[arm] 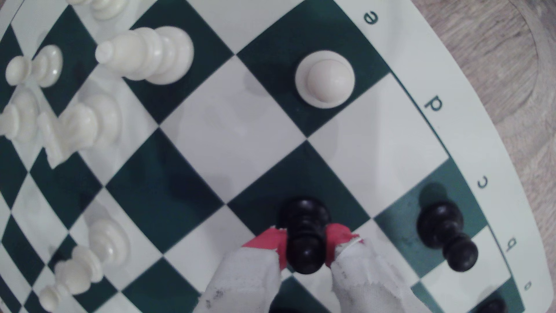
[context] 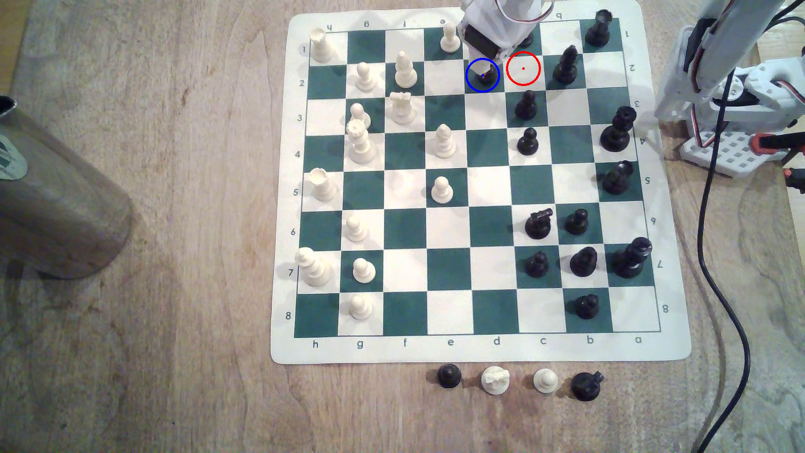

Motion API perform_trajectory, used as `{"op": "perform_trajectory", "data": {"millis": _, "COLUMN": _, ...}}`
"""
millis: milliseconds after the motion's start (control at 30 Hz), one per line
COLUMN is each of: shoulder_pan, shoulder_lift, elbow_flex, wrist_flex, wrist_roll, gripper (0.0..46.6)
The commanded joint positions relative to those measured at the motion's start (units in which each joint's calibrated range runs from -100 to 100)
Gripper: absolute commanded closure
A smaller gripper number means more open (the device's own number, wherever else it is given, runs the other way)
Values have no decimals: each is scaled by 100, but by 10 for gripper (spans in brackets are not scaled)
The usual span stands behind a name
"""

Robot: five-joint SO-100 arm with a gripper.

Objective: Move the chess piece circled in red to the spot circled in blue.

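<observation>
The black pawn [context: 491,76] stands inside the blue ring on the dark green spot [context: 473,83], near the board's far edge in the exterior view. My gripper [context: 482,69] comes down on it from above and is shut on it. In the wrist view the pawn [arm: 305,228] sits between the red-tipped fingers [arm: 269,240], which press on both sides of its neck, gripper [arm: 305,242]. Its base lies over the green square [arm: 301,177]; I cannot tell whether it touches. The red-ringed white square [context: 523,68], to the exterior view's right of it, holds no piece.
Close by are a white pawn [context: 449,37], a black pawn [context: 525,104], a black bishop [context: 565,65] and a black pawn [arm: 446,234]. Several captured pieces [context: 448,375] stand in front of the board. The arm base [context: 732,109] and a cable [context: 708,218] are at the exterior view's right.
</observation>
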Motion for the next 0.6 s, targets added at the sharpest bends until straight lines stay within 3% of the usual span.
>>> {"op": "perform_trajectory", "data": {"millis": 0, "shoulder_pan": -2, "shoulder_lift": -40, "elbow_flex": -528, "wrist_flex": -71, "wrist_roll": 24, "gripper": 464}}
{"op": "perform_trajectory", "data": {"millis": 367, "shoulder_pan": -9, "shoulder_lift": 36, "elbow_flex": -573, "wrist_flex": -95, "wrist_roll": 20, "gripper": 462}}
{"op": "perform_trajectory", "data": {"millis": 567, "shoulder_pan": -2, "shoulder_lift": 3, "elbow_flex": -492, "wrist_flex": -153, "wrist_roll": -10, "gripper": 320}}
